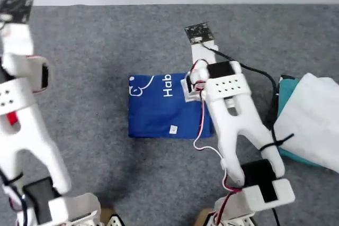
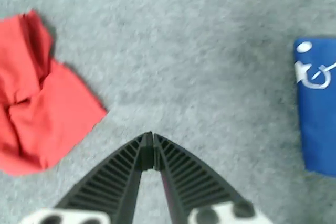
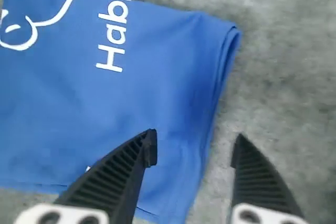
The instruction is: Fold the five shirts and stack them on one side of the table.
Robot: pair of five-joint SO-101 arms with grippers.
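Currently right claw (image 3: 196,136) spread over folded blue shirt (image 3: 157,66); left claw (image 2: 152,138) pressed together.

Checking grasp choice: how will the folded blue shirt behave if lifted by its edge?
Probably floppy: the blue shirt lies flat in thin layers, so it would sag from the right gripper. Layers showing at its folded edge may separate unless all are pinched. Pushed, it likely bunches on the rough grey table cover rather than sliding.
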